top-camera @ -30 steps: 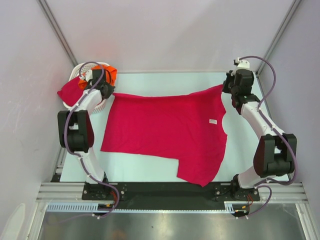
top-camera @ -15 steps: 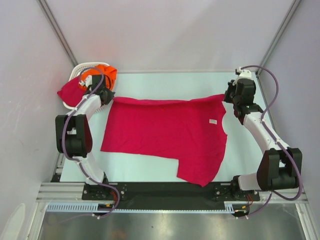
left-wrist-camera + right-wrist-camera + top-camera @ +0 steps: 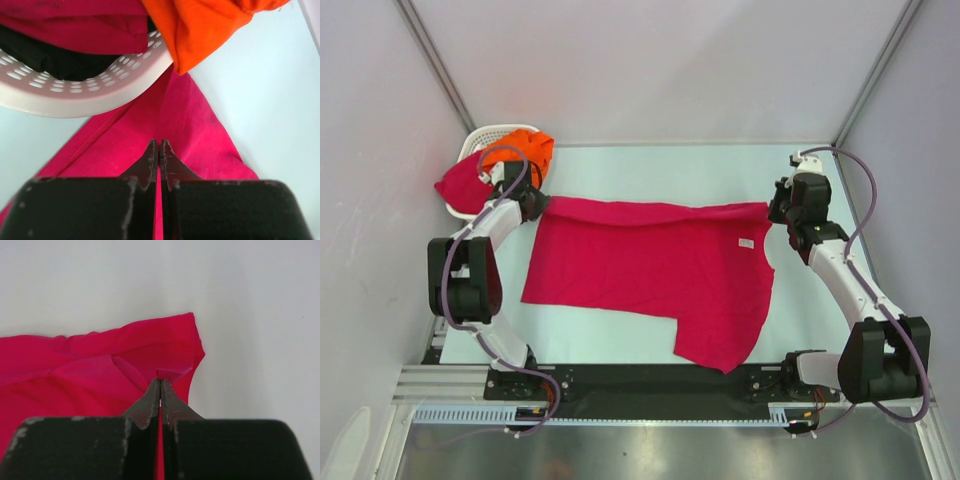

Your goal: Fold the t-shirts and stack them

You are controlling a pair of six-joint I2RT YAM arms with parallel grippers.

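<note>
A crimson-pink t-shirt lies spread flat across the table, its far hem slightly rolled over. My left gripper is shut on its far left corner, the fingertips pinching the cloth beside the basket. At the far right corner, my right gripper is also shut, with a small pleat of fabric caught at its tips. Another crimson t-shirt and a bright orange t-shirt hang out of the basket.
The white slotted basket stands at the far left corner, its rim just beyond my left fingers. The orange t-shirt droops over that rim. Grey walls close in the table on three sides.
Both grippers have drawn toward the near side with the shirt's far edge, the right one farther. That edge now runs lower and straighter, with a narrow fold along it.
</note>
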